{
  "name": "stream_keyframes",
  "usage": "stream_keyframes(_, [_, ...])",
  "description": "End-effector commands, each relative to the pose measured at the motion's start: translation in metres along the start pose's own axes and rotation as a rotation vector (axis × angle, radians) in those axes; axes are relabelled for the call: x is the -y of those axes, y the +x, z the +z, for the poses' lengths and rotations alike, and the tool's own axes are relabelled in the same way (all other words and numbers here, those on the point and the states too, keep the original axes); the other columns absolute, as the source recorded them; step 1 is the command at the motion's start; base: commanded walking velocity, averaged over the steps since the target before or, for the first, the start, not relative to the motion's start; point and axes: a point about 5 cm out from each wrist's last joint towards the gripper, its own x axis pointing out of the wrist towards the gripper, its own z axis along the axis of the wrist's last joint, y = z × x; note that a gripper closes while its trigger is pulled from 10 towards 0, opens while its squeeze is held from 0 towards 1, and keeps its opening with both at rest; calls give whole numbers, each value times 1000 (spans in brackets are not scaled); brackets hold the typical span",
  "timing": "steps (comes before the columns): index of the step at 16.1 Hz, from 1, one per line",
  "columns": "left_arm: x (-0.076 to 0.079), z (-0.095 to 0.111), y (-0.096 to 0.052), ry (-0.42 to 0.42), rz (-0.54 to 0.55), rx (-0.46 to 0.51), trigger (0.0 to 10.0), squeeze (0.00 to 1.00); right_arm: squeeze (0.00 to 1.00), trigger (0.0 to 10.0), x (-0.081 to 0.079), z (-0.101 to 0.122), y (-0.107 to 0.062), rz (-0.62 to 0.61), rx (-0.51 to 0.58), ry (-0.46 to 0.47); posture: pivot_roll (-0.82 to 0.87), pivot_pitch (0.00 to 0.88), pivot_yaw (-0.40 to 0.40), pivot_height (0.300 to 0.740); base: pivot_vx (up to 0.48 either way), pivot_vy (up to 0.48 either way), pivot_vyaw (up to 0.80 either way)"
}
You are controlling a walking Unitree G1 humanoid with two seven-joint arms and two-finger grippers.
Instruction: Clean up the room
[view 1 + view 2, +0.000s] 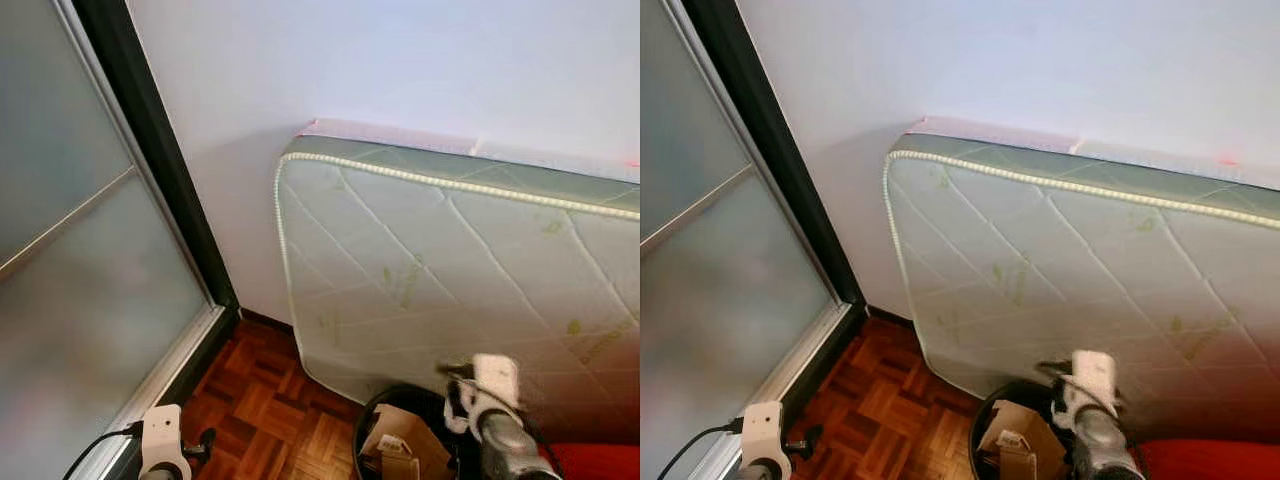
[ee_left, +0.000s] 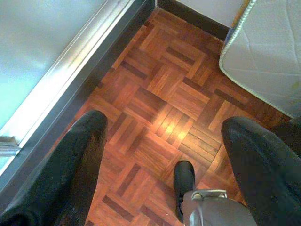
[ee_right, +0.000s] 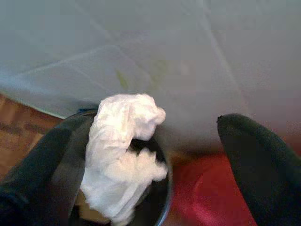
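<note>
Right gripper (image 3: 155,174) fingers spread, crumpled white tissue (image 3: 123,176) clinging to one, over the black bin (image 1: 385,410) for dropping; left gripper (image 2: 164,165) spread, idle.

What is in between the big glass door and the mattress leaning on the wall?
Between the frosted glass door and the mattress there is a strip of white wall and bare wooden parquet floor, as both eye views show.

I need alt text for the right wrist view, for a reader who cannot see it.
A crumpled white tissue clings to one black finger of the open right gripper, above the black trash bin. Behind stands a quilted mattress, with parquet floor and something red below.
</note>
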Motion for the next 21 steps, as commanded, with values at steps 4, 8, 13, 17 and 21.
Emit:
stream_keyframes(4, [-2, -5, -1, 0, 1, -29, 10000, 0, 0, 10000, -14, -12, -2, 66, -106, 295, 83, 33, 45, 740, 0, 0, 0])
stream_keyframes(8, [-1, -5, -1, 2, 0, -28, 10000, 0, 0, 10000, -11, -1, -1, 42, 12, -239, 81, 32, 46, 740, 0, 0, 0])
stream_keyframes(13, [-1, -5, -1, 10, -3, -26, 10000, 0, 0, 10000, -6, 10, 2, 24, 30, 94, 83, 32, 46, 740, 0, 0, 0])
stream_keyframes(17, [0, -6, -1, 15, -7, -30, 10000, 0, 0, 10000, -3, -3, 1, -21, -66, -3, 80, 24, 46, 740, 0, 0, 0])
stream_keyframes(21, [0, -5, -1, 20, -10, -27, 10000, 0, 0, 10000, -6, -15, -3, 8, -79, -22, 82, 22, 49, 740, 0, 0, 0])
